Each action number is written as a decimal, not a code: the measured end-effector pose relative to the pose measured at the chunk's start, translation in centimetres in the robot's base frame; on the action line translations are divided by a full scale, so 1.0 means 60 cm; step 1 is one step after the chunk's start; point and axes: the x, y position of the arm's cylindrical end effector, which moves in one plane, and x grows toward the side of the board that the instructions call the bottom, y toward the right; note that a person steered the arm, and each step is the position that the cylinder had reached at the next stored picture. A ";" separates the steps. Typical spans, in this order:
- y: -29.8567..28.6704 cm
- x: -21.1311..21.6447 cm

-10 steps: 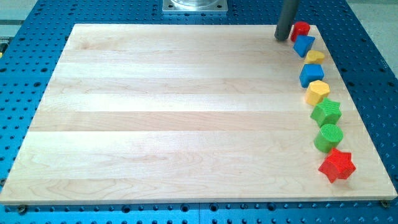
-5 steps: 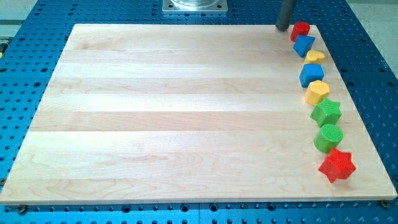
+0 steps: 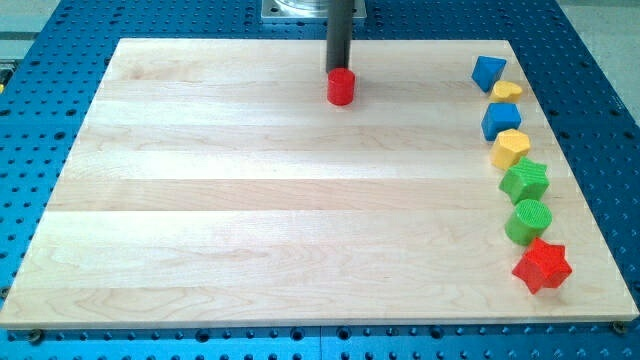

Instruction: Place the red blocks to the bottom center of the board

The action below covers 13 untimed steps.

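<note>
Pale wooden board [image 3: 250,200] on blue perforated table [image 3: 40,120], red star [image 3: 541,265] at lower right below a column of green, yellow, blue blocks, red cylinder [image 3: 341,87] at top centre, my tip [image 3: 338,70] touching its upper side, grasping nothing.

no readable text, labels, or numbers
</note>
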 end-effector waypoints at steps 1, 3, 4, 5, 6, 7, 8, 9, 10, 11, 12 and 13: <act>0.002 0.018; -0.033 0.049; 0.044 0.076; -0.013 0.268; -0.019 0.330; 0.050 0.313; 0.014 0.417; -0.026 0.473; -0.033 0.413; -0.088 0.451; -0.072 0.489; -0.017 0.448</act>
